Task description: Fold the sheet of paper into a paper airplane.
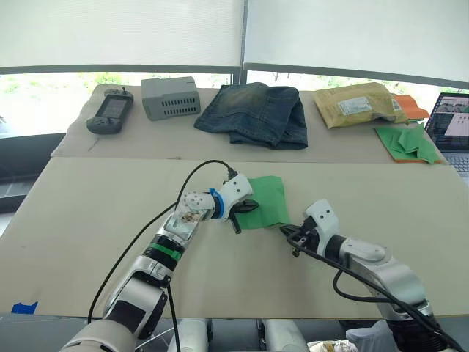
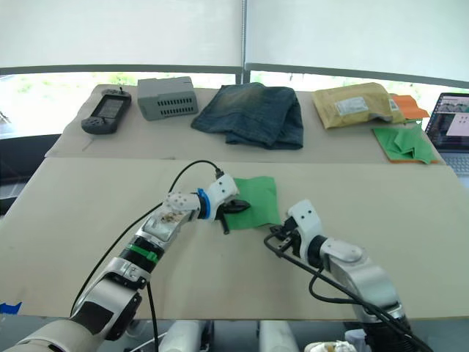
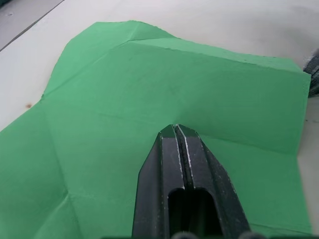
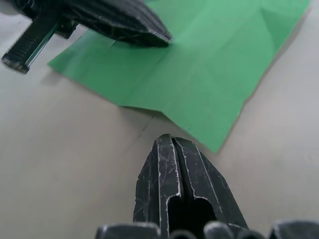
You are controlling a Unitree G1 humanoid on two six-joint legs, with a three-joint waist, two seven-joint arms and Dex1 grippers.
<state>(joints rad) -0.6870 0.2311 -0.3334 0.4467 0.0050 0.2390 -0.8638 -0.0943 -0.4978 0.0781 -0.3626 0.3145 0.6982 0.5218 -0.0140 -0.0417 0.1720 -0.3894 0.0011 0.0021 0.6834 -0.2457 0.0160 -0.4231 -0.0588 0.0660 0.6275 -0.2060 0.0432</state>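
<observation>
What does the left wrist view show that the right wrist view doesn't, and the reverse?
Left wrist view alone: the left gripper seen along its own shut fingers, their tips over the sheet of paper, plus the sheet's folded-over corner and crease lines up close.

Right wrist view alone: the right gripper, fingers shut, over bare table just short of the sheet's near corner, and the left gripper seen from outside, its fingertips well in over the sheet.

Both share: the same green sheet lying flat on the beige table, still far from an airplane shape.

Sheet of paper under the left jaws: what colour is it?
Bright green, plain, with crease lines. The sheet of paper shows best in the left wrist view.
</observation>
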